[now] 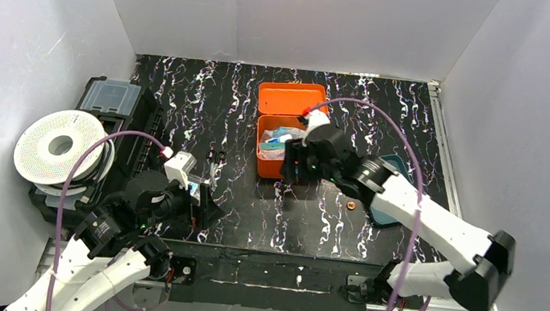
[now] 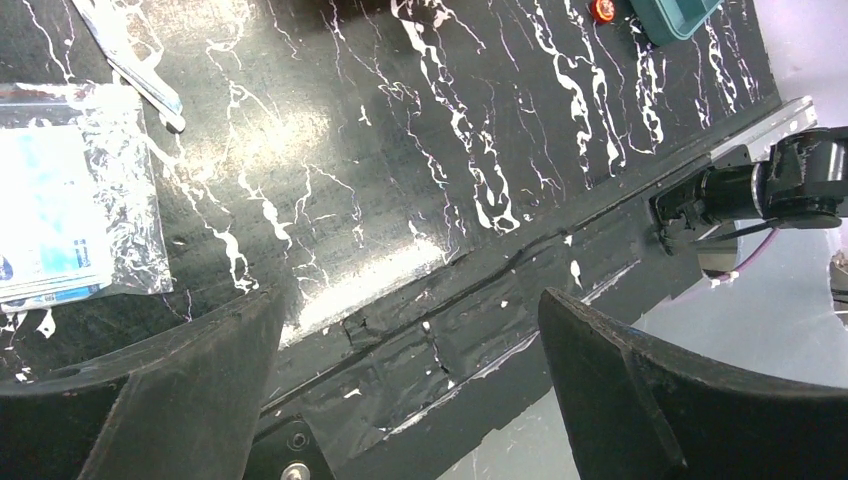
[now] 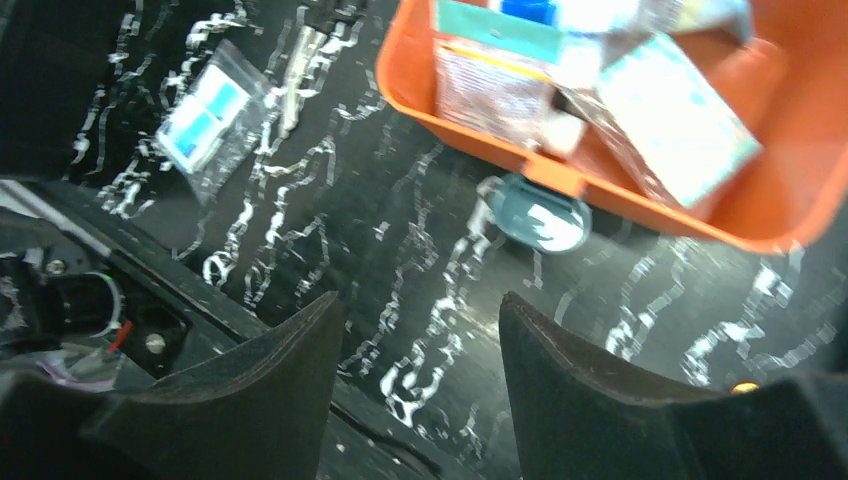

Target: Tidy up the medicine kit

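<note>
**Entry: kit open, both grippers empty**

Top view: the medicine kit point(image 1: 290, 98) sits just above the middle of the frame on the black marbled table point(image 1: 326, 232). Its lid is thrown back toward the top of the frame. The base is toward me and holds several packets.

My right gripper point(image 3: 420, 310) hovers at the kit's near edge. In the right wrist view its two fingers stand apart with only tabletop between them, gripping nothing. The orange base fills the upper right of that frame, and I can see a teal-and-white packet point(image 3: 660, 120) lying tilted inside. The teal latch point(image 3: 540, 215) hangs at the front wall, just above the finger gap.

My left gripper point(image 2: 410, 300) is at the lower left of the top view, near the table's front edge. Its fingers are spread wide and empty.

Loose items:
- A clear bag point(image 2: 60, 210) with a blue-and-white insert lies flat at the left of the left wrist frame.
- A metal tool point(image 2: 130, 60) lies just above the bag, but I cannot tell what kind it is.
- A teal tray point(image 1: 389, 192) is right of the kit, partly under my right arm.
- A small orange round piece point(image 1: 350, 206) sits just beside the tray.
</note>
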`<move>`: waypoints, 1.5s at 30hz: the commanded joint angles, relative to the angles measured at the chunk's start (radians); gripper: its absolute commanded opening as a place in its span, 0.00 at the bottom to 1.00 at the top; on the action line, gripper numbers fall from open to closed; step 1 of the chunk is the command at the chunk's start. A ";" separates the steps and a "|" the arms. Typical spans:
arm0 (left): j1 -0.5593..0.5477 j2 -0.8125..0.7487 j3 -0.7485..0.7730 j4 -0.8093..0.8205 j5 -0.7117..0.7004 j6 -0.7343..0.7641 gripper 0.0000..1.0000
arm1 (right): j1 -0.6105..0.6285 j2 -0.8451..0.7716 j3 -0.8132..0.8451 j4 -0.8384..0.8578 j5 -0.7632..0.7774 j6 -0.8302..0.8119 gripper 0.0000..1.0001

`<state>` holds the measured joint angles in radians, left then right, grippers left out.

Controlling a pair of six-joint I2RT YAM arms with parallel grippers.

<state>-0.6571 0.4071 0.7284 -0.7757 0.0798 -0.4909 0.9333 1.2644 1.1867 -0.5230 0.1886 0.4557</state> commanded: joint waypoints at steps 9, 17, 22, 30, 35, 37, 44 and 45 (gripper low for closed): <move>-0.005 0.068 0.027 -0.008 -0.004 0.008 0.98 | -0.180 -0.302 -0.263 -0.218 0.258 0.103 0.72; -0.005 0.068 0.024 -0.004 0.001 0.011 0.98 | -0.449 -0.266 -0.386 -0.080 0.151 0.086 0.71; -0.005 0.069 0.024 -0.002 0.007 0.012 0.98 | -0.552 -0.172 -0.387 -0.012 0.082 0.053 0.72; -0.005 0.069 0.023 0.000 0.014 0.015 0.98 | -0.670 -0.001 -0.334 0.067 -0.017 -0.007 0.71; -0.004 0.073 0.023 0.002 0.020 0.017 0.98 | -0.706 0.084 -0.296 0.091 -0.038 -0.054 0.71; -0.004 0.074 0.023 0.002 0.021 0.017 0.98 | -0.710 0.106 -0.286 0.114 -0.050 -0.078 0.70; -0.005 0.081 0.023 0.004 0.026 0.018 0.98 | -0.712 0.184 -0.247 0.130 -0.039 -0.122 0.69; -0.005 0.083 0.023 0.004 0.026 0.019 0.98 | -0.711 0.200 -0.242 0.129 -0.046 -0.123 0.69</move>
<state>-0.6579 0.4776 0.7288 -0.7712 0.0944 -0.4866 0.2283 1.4189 0.8884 -0.4331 0.1536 0.3739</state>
